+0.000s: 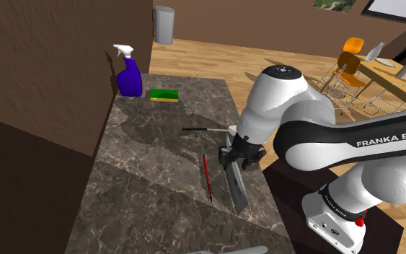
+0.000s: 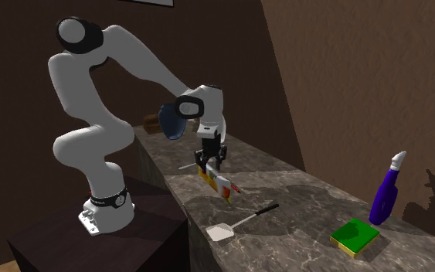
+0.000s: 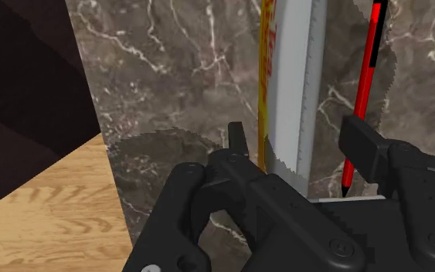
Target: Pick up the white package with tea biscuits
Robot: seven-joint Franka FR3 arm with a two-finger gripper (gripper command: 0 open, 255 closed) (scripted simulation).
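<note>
So I'm looking at the dark marble counter (image 1: 143, 180), and the white arm (image 1: 288, 108) is bent down over the edge nearest the stand. The white package (image 1: 237, 186) sits there on its thin side. The gripper (image 3: 297, 143) straddles one end of it, fingers spread, and I can see a gap on one side, so nothing's held. There's a purple spray bottle (image 1: 130, 76) and a green sponge (image 1: 164, 94) by the wall, and a red pen (image 1: 207, 177) just beside the package.
</note>
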